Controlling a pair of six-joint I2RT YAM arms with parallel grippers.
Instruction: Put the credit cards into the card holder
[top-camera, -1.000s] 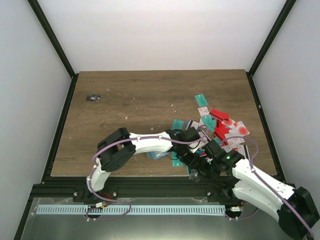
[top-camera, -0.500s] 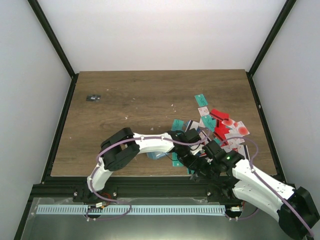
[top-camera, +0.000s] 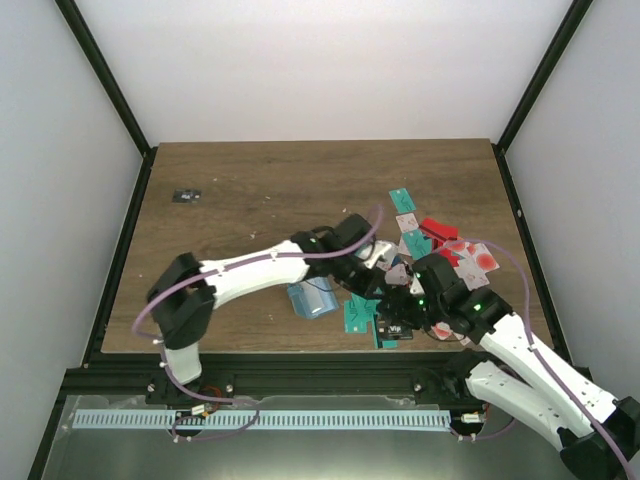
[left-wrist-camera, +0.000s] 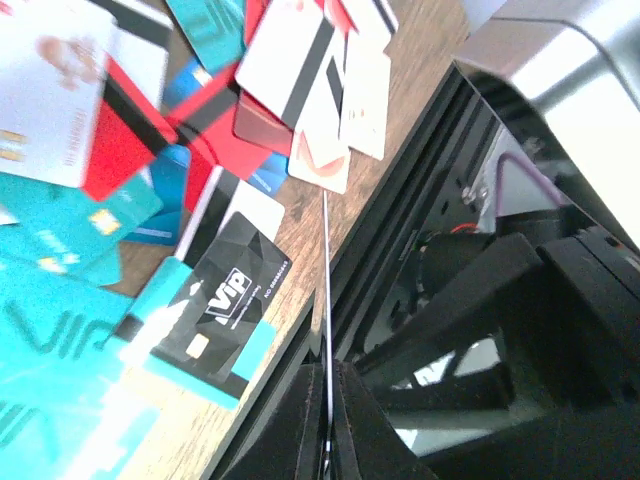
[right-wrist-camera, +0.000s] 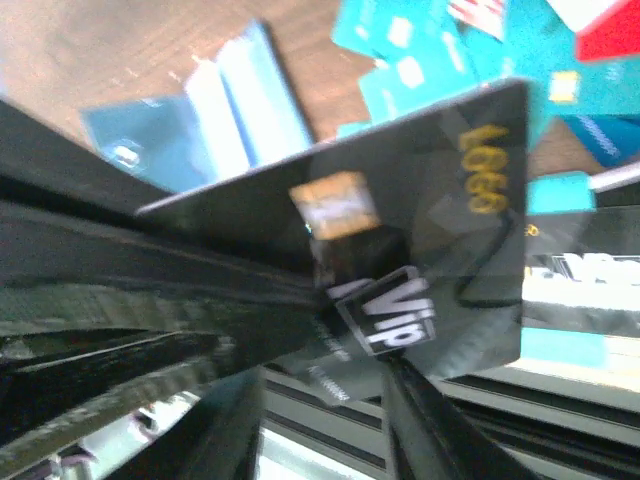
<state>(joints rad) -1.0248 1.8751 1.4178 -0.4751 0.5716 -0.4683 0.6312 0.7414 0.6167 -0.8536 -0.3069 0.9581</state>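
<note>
A: Entry one, the card holder?
B: Card holder (top-camera: 312, 299): blue-grey, lying opened flat on the wooden bench (top-camera: 250, 190), close to its near edge, pockets facing up.

A: Credit cards?
B: Credit cards (top-camera: 432, 250): a loose, overlapping heap to the right of the card holder, running from just beside it out toward the far right. Teal, red, white and pink faces, several with a dark stripe. Teal ones lie just beside the holder's right edge. One black VIP card (left-wrist-camera: 236, 290) lies flat at the near end of the heap, right of the holder.

A: Left tool?
B: Left tool (left-wrist-camera: 327, 380): over the near end of the heap, right of the card holder. Fingers together, clamped on one held card (left-wrist-camera: 325, 260), which shows edge-on in the left wrist view. The right wrist view shows its face: black, with gold digits and a chip.

A: Right tool?
B: Right tool (right-wrist-camera: 322, 410): about as far right of the holder as the left tool, just beside the held card. Fingers parted, with a gap between them. Whether a finger touches the card, I cannot tell.

A: Anything else?
B: Small black object (top-camera: 186, 195) with white marks: well apart from the card holder, toward the bench's far left.
</note>
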